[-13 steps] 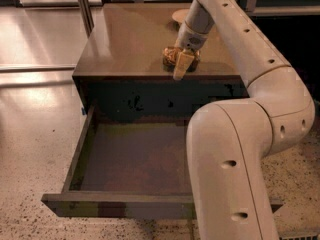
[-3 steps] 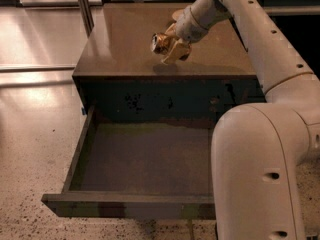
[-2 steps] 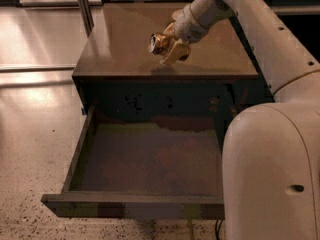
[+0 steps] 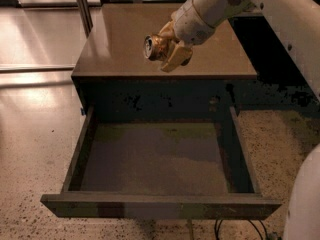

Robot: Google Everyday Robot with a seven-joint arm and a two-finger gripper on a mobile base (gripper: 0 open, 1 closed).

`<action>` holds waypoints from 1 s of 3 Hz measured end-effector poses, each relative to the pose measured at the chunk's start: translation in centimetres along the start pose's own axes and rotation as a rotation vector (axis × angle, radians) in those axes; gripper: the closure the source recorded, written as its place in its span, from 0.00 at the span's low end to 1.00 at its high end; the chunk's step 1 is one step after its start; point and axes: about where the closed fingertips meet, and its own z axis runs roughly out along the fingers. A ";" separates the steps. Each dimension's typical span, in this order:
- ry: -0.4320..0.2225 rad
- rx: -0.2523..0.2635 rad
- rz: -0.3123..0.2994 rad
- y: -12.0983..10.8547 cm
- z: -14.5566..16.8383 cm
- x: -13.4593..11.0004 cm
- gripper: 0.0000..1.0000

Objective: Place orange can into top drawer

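Note:
My gripper (image 4: 167, 51) is shut on the orange can (image 4: 156, 46) and holds it on its side in the air above the front part of the cabinet top (image 4: 120, 39). The can's silver round end faces left. The top drawer (image 4: 160, 159) stands pulled wide open below, its inside bare and its flat front panel (image 4: 160, 207) nearest the camera. The can hangs just behind the drawer's rear edge, well above it.
My white arm (image 4: 280, 14) reaches in from the upper right and its base fills the right edge. A metal post (image 4: 82, 6) stands at the back left. Shiny speckled floor (image 4: 35, 134) lies left of the cabinet. Cables (image 4: 240, 230) run under the drawer front.
The gripper has lifted the can off the cabinet top and carried it left and toward the front, nearer the open drawer. The camera view of the cabinet is unchanged.

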 end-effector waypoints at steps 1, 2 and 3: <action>-0.046 -0.010 -0.039 3.4 -0.8 -1.9 1.00; -0.105 -0.018 -0.036 6.2 -0.8 -0.5 1.00; -0.187 -0.025 -0.010 8.9 -0.3 1.3 1.00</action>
